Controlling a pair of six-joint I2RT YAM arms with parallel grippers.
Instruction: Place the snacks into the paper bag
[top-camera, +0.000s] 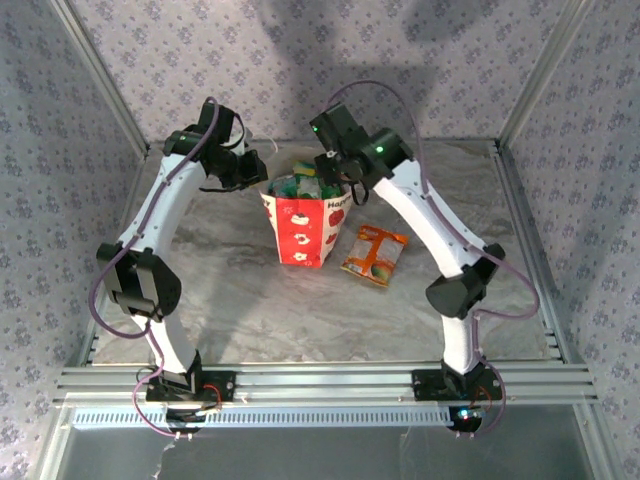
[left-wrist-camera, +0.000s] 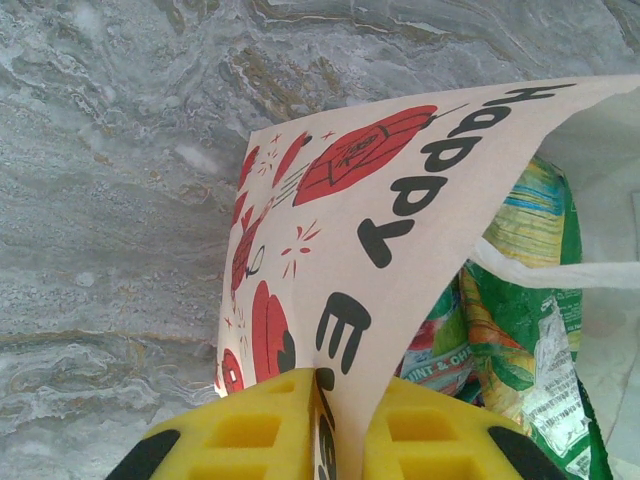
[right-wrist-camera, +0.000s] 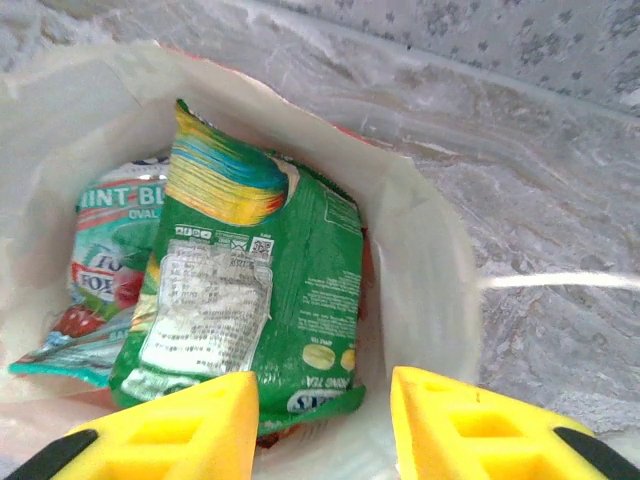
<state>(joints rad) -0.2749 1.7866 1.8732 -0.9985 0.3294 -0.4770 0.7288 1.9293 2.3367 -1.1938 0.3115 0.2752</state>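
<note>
The red-and-white paper bag (top-camera: 305, 232) stands upright in the middle of the table. My left gripper (left-wrist-camera: 320, 385) is shut on the bag's (left-wrist-camera: 400, 230) rim at a corner fold, with the paper pinched between the yellow pads. Inside lie a green packet (right-wrist-camera: 270, 280) and, under it to the left, a teal packet (right-wrist-camera: 100, 260). My right gripper (right-wrist-camera: 325, 385) hangs open just over the bag's mouth; the green packet's lower edge lies below its left finger, apart from the right one. An orange packet (top-camera: 375, 255) lies flat on the table right of the bag.
The marbled tabletop (top-camera: 250, 300) is bare in front of the bag. Aluminium rails (top-camera: 320, 385) run along the near edge, and patterned walls close in the back and sides. A white string handle (left-wrist-camera: 560, 272) crosses the bag's mouth.
</note>
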